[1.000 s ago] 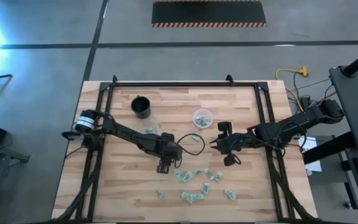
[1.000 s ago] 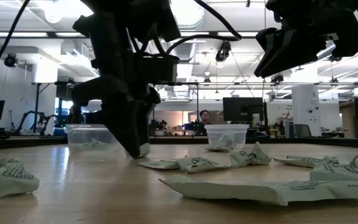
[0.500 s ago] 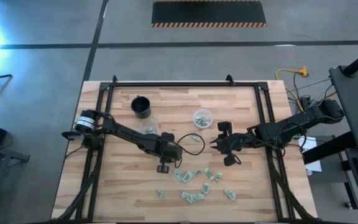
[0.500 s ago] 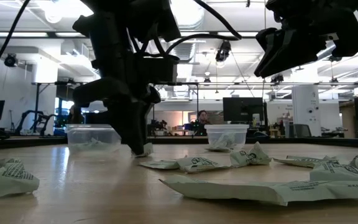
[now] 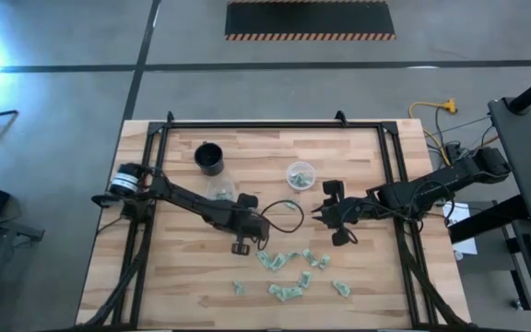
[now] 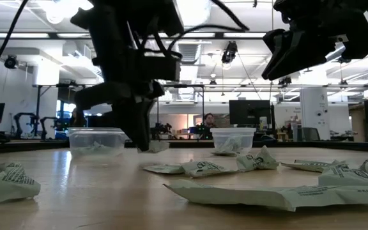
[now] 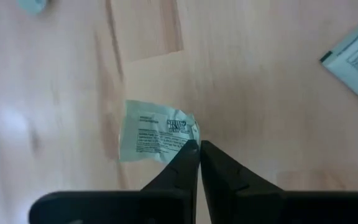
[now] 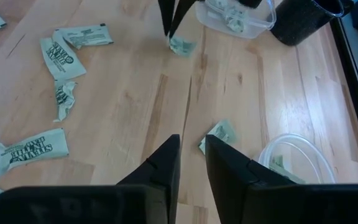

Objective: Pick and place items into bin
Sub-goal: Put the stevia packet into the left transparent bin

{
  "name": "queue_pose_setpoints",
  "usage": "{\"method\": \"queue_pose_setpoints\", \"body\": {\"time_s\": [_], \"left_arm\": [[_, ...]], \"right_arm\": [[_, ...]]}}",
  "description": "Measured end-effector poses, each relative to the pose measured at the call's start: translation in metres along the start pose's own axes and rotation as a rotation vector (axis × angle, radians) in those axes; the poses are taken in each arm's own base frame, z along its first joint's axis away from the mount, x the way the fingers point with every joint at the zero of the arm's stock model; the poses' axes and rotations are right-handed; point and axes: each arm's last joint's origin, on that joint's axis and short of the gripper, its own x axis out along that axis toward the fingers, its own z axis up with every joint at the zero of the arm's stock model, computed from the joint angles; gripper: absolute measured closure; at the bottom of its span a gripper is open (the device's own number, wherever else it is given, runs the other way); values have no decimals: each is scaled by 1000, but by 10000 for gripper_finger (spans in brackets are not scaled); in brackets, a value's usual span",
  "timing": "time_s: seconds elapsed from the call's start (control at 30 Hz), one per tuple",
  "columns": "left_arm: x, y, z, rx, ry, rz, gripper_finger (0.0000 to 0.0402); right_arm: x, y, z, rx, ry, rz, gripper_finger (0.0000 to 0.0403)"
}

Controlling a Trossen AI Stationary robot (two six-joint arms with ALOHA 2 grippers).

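Now, step: left end effector (image 7: 199,148) was pinched shut on one packet (image 7: 157,132), lifted just clear of the bench (image 5: 182,277).
Where: near bench centre, at 5 o'clock from the clear tub (image 5: 220,191).
Next move, likely: carry it toward 11 o'clock over that tub, then release.
Right end effector (image 8: 191,144): waited, fingers slightly apart, holding nothing, at 5 o'clock from the second tub (image 5: 300,174).
Materials: packets (image 5: 289,267) thin, crinkled, pale green, printed; bench planked wood; tubs clear plastic; cup (image 5: 209,158) black, round.
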Motion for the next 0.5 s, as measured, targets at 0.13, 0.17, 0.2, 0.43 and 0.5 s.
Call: {"method": "queue_pose_setpoints", "body": {"time_s": [0.13,0.17,0.2,0.43,0.5], "left_arm": [[-16,-3,1,15,-23,50,401],[-20,-3,0,18,-27,67,401],[-24,-4,0,14,-32,81,401],[-54,8,-22,-93,48,250,401],[-59,10,-29,-127,63,287,402]], "right_arm": [[0,0,-1,-1,3,0,339],[0,0,-1,0,2,0,339],[0,0,-1,0,3,0,339],[1,0,-2,-1,6,0,338],[1,0,-2,-1,6,-1,337]]}}
